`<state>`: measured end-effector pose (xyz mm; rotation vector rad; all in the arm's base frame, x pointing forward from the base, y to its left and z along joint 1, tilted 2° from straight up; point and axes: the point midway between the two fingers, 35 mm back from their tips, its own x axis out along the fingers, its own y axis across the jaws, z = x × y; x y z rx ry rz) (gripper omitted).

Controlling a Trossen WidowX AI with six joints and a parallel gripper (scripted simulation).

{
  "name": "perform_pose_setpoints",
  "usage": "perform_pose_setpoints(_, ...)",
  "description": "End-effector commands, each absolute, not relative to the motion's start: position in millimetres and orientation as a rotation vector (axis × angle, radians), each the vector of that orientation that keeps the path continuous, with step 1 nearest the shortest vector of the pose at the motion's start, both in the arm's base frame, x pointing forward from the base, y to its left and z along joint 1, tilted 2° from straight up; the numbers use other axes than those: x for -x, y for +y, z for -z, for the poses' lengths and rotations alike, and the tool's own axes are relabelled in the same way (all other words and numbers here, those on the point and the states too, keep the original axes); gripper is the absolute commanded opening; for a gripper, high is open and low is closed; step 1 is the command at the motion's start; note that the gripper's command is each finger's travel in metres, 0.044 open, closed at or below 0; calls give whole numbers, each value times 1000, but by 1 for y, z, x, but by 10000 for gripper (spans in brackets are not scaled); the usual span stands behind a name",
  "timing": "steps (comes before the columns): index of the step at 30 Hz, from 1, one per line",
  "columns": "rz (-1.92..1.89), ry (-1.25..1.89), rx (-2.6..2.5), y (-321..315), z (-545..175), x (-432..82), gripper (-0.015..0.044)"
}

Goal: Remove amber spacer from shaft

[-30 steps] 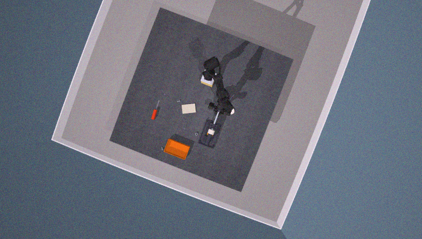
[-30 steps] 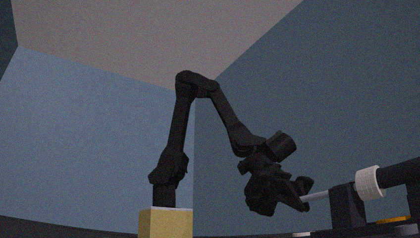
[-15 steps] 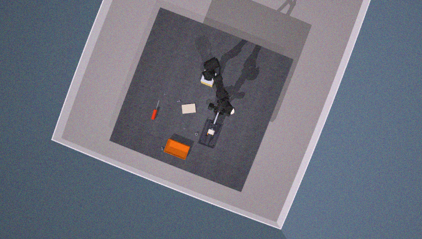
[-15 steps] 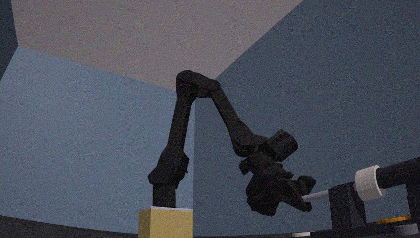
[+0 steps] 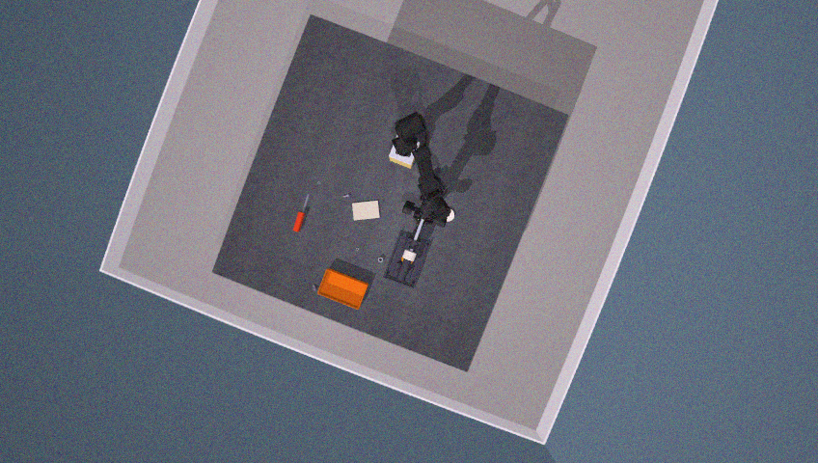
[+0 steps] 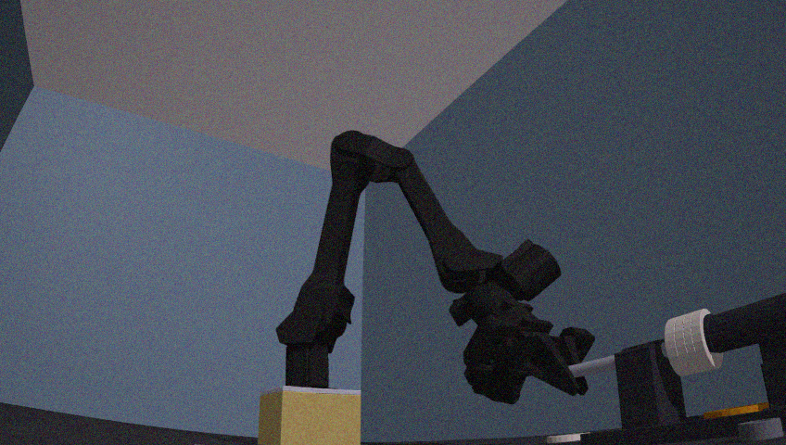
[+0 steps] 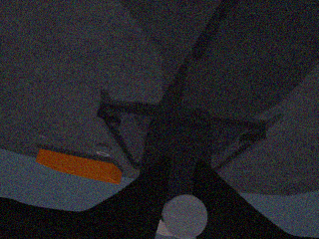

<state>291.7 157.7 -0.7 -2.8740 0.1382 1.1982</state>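
My gripper (image 5: 422,220) (image 6: 576,375) (image 7: 182,166) is shut on the pale shaft (image 5: 420,230) (image 6: 595,365). The shaft's round end (image 7: 184,216) shows below the fingertips in the wrist view. The shaft enters a dark upright block (image 6: 642,386) on the dark base plate (image 5: 399,282). Beyond that block, white spacers (image 5: 409,255) (image 6: 686,340) sit around the shaft line, against a dark cylinder (image 6: 744,324). An amber piece (image 6: 736,411), apparently the amber spacer, lies flat low beneath the cylinder. Whether it rests on the plate or the table is unclear.
An orange bin (image 5: 342,288) (image 7: 80,165) stands left of the base plate. A small ring (image 5: 379,259) lies between them. A cream block (image 5: 366,210) and a red-handled tool (image 5: 299,221) lie farther left. A short grey cylinder (image 6: 760,428) stands near the fixture.
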Motion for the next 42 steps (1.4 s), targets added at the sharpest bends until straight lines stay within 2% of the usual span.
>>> perform_pose_setpoints(1,-1193,140,2875,157,0,-295,0)
perform_pose_setpoints(42,-1191,141,2877,156,0,-310,0)
